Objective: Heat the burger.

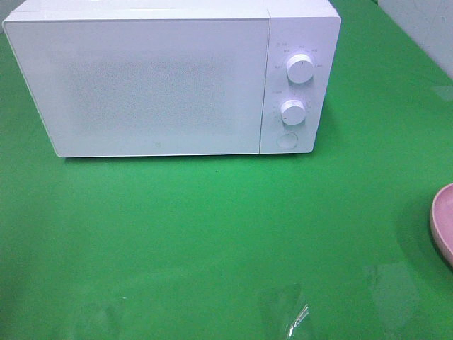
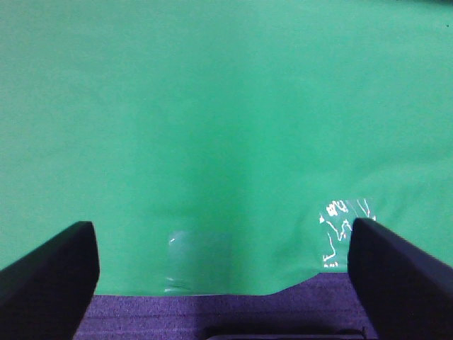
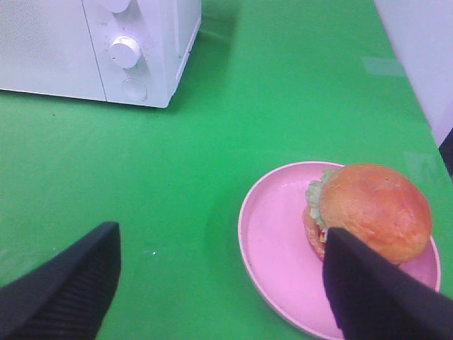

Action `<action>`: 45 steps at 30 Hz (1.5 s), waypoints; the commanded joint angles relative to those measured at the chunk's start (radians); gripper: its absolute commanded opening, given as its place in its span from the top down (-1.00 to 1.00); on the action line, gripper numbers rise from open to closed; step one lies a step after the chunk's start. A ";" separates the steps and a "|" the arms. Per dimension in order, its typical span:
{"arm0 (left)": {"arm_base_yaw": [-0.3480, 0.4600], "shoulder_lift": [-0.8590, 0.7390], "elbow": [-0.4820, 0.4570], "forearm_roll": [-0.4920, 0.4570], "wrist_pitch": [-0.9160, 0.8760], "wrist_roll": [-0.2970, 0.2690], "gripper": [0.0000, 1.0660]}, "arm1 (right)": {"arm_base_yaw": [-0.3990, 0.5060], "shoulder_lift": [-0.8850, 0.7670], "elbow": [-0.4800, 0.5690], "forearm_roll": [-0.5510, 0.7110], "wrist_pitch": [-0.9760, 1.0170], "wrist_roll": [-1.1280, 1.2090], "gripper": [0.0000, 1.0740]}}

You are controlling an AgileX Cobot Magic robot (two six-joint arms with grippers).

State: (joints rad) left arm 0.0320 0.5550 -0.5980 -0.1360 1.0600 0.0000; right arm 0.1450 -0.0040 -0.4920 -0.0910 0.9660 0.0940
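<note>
The table (image 1: 212, 234) carries a green covering across all views. On it, toward the far side, stands a white microwave (image 1: 141, 85) with its door closed. Its control panel sits on the right end, with two round knobs (image 1: 300, 69) one above the other and a round button (image 1: 287, 140) below them. Nothing can be judged of its interior; the door panel is opaque in these views.

The pink plate (image 3: 276, 248) lies near the right edge of the table, only its rim showing in the exterior high view. It holds the burger (image 3: 371, 209), which sits on the plate's half away from the microwave, bun dome upward, with lettuce showing at the side facing the microwave.

Governing relation: the burger lies close ahead of the right claw (image 3: 219, 283), off its centreline and nearer one finger. The right arm is plainly the nearer; the left wrist view shows no plate and no burger. The burger is roughly round, so it offers no marked long axis for grasping.

Right claw: released, fingers spread wide, holding nothing. Left claw (image 2: 223, 276): likewise released and empty, hanging over bare green covering at the table's near edge.

Judgement: the task stands at its beginning. The door is not yet opened and the burger remains untouched on its plate.
</note>
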 commanded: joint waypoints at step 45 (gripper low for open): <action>0.000 -0.582 0.082 0.021 0.009 0.000 -0.64 | -0.005 -0.025 0.001 0.002 -0.007 -0.003 -0.41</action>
State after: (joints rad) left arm 0.0320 -0.0050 -0.5160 -0.1110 1.0690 0.0000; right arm 0.1450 -0.0040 -0.4920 -0.0910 0.9660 0.0940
